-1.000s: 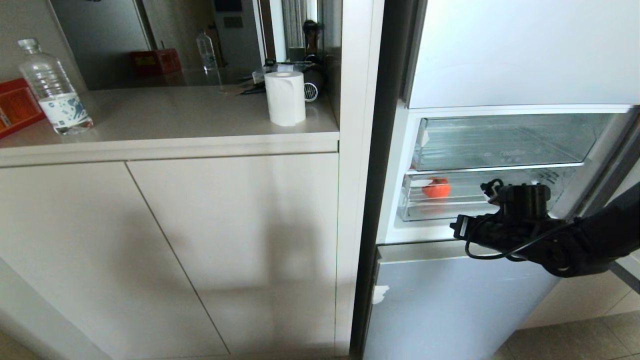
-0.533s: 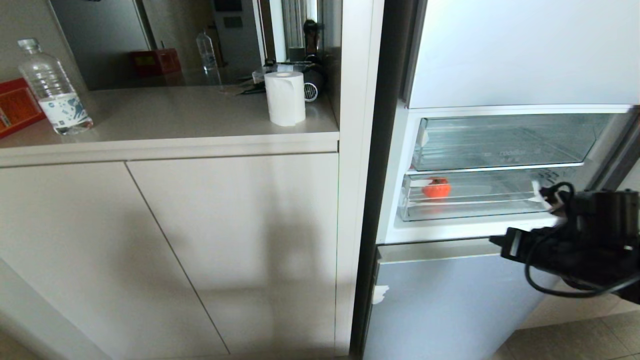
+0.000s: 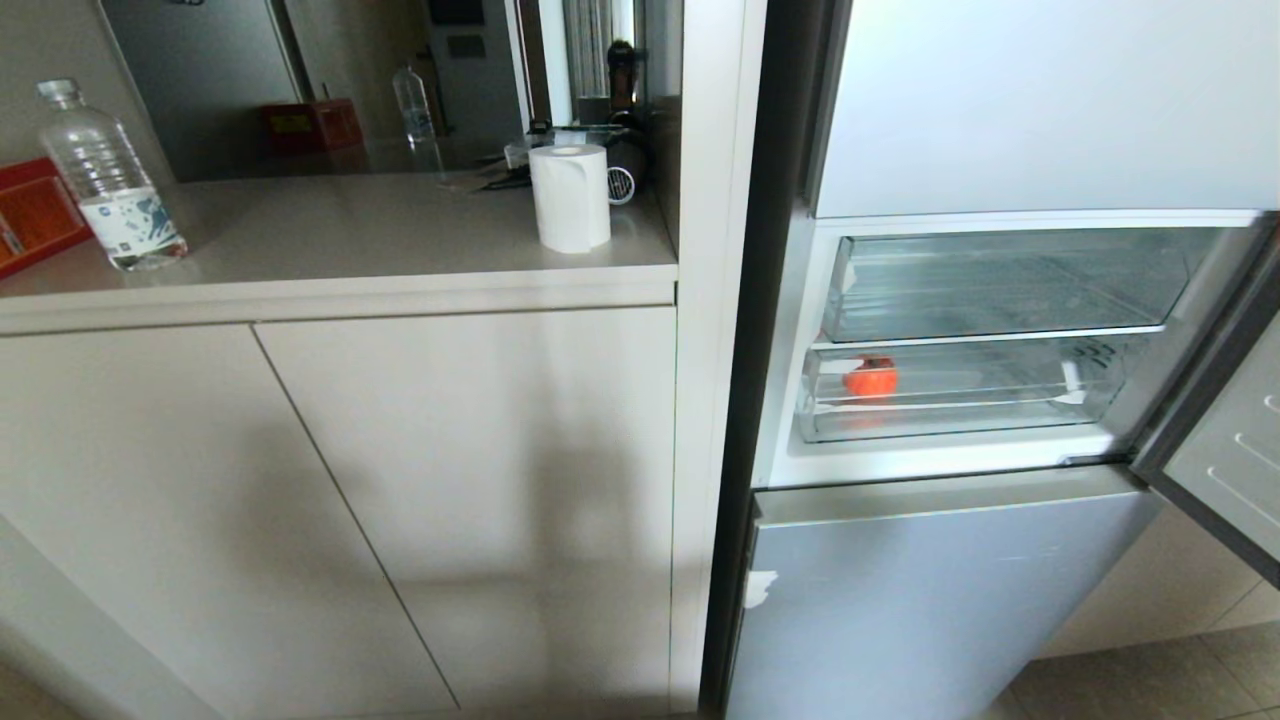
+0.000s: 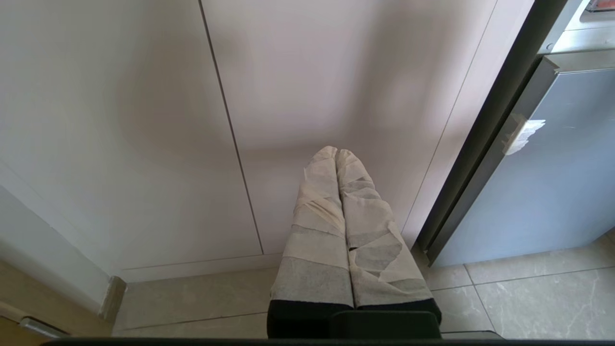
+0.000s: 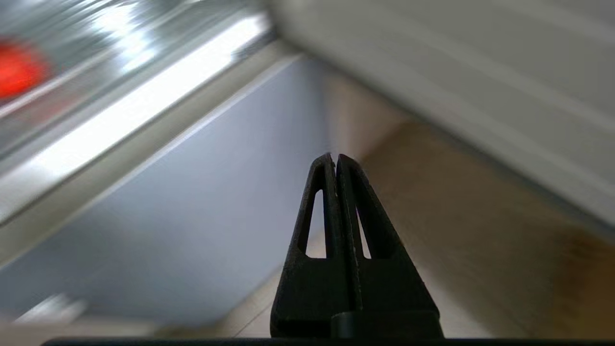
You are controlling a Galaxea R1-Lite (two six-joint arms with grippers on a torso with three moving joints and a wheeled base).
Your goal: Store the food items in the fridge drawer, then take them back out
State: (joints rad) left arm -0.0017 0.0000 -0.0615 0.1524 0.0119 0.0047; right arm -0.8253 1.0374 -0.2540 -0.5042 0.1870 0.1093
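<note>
In the head view we find the small round red fruit (image 3: 870, 377) at centre right of the frame, lying inside the wide, shallow clear plastic fridge drawer (image 3: 960, 425), toward the drawer's left end. The drawer's long axis runs left to right across the frame, and its stepped front lip faces the camera. The fruit is near-round, so we read no long axis from it; a dark spot sits on its top, which suggests a stem end facing up, though we cannot confirm this.

Directly above the drawer sits a clear flat-fronted bin (image 3: 1000, 285). A silver-blue lower door panel (image 3: 930, 590) fills the lower right of the frame, and the open fridge door (image 3: 1225, 455) is cut off by the right edge.

Neither arm shows in the head view.

In the right wrist view, the black right gripper (image 5: 335, 158) has its fingers pressed together with nothing between them. That frame is heavily smeared: the fruit appears only as a red blur (image 5: 19, 67) at upper left.

In the left wrist view, the tape-wrapped left gripper (image 4: 336, 153) is likewise pressed together and empty, in front of a beige cabinet door (image 4: 336, 72).
</note>
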